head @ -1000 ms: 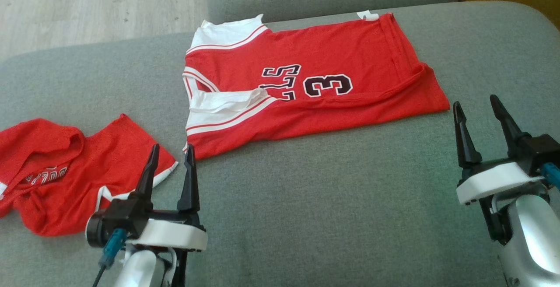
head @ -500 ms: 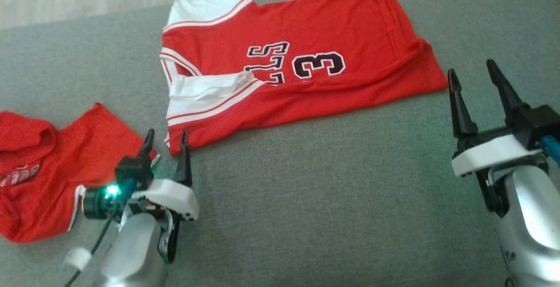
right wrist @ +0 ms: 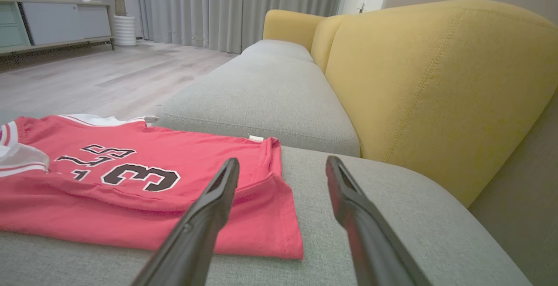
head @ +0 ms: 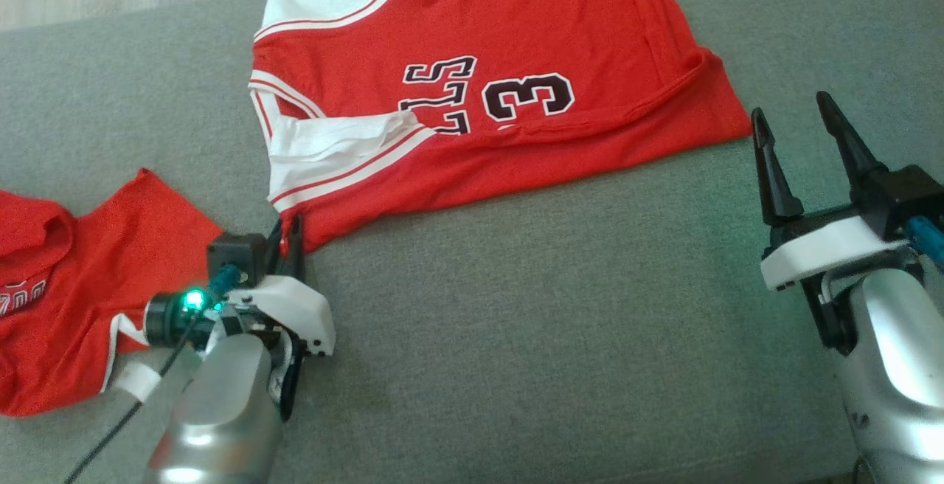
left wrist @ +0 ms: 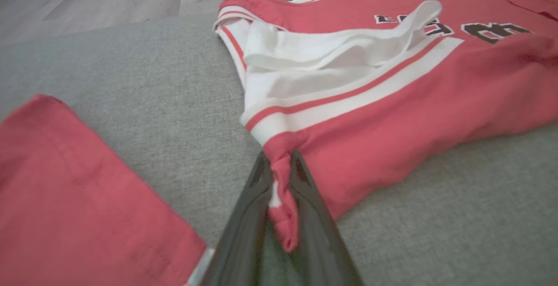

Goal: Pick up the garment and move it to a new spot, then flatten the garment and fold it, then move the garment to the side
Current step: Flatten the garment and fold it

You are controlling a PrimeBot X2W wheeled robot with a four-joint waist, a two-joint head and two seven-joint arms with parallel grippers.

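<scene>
Between the left jaws, pressed together low on the grey sofa cushion [head: 553, 322], sits a pinch of red cloth: the near corner [left wrist: 281, 177] of the basketball jersey [left wrist: 414, 116], bunched into a ridge where the two dark fingers meet. Just beyond that pinch the jersey's white trim [left wrist: 331, 72] and red stripes run away from the jaws, one white flap curled up loose, and past them come the dark numeral 3 [head: 527, 97] and lettering. To the outer side of the left jaws, near the jersey but apart from it, a second red garment [head: 96, 270] lies crumpled on the same cushion. At the opposite end the right jaws stand wide apart and hold nothing, poised just short of the jersey's other near corner [right wrist: 279, 233], where the hem is doubled over. The pairing looks deliberate: one corner secured and the other lined up, so the garment can be lifted by its near edge and carried without bunching. On this showing the folding is under way, with the flattening already done. Beyond the right jaws rise a yellow sofa back [right wrist: 436, 81] and pale wood floor [right wrist: 109, 76]
</scene>
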